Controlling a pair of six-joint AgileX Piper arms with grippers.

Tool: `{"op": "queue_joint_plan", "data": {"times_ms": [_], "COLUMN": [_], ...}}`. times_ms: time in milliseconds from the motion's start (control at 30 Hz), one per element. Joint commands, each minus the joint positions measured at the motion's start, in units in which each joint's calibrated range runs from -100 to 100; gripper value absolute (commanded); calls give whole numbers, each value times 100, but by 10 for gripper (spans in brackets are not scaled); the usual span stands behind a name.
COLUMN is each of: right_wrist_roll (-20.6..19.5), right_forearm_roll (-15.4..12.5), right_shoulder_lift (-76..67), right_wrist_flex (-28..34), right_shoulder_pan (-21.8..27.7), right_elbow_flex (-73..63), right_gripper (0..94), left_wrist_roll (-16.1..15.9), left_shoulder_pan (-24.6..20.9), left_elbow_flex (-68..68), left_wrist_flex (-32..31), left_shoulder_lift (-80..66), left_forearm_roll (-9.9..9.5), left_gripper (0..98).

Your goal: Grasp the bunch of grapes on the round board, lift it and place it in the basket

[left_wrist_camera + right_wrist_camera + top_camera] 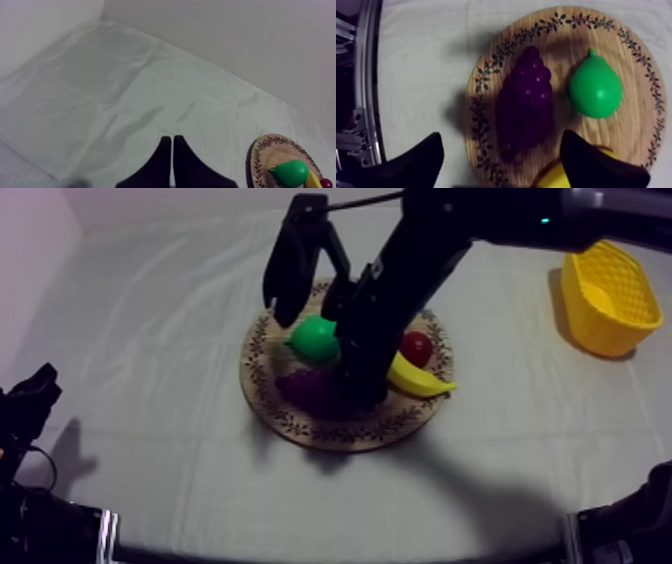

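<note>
On the board [481, 80]: the grapes [525, 102] are laid lengthwise on the wood, purple, inside the patterned rim; in the top view they are found at the side nearer the table's front edge.
right gripper [501, 136]: held over the board with its two black fingers spread wide; the grapes are seen below and between them, and neither finger is shown touching them.
pear [595, 90]: green, set just beside the grapes on the board, with a little wood seen between the two.
banana [420, 378]: yellow, laid near the rim on the side toward the basket, partly covered by the right arm [420, 258] in the top view.
small red fruit [417, 346]: placed just behind the banana, on the board.
basket [610, 298]: yellow, stood at the right side of the table, well apart from the board.
left gripper [172, 141]: fingers pressed together into a narrow wedge with nothing between them; seen low at the left side over the cloth [100, 90], well apart from the board.
</note>
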Motion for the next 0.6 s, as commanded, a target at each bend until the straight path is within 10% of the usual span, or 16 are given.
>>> {"op": "queue_joint_plan", "data": {"times_ms": [0, 567], "right_wrist_roll": [-16, -50], "right_forearm_roll": [29, 107], "right_shoulder_lift": [402, 2075], "right_wrist_flex": [-133, -669], "right_shoulder_pan": [-27, -37], "right_elbow_flex": [-29, -714], "right_gripper": [809, 705], "left_wrist_roll": [1, 1], "left_shoulder_pan": [-3, -3], "left_elbow_flex": [0, 0], "left_wrist_flex": [-1, -1], "left_shoulder_lift": [5, 5], "left_forearm_roll": [1, 1], "left_gripper": [1, 1]}}
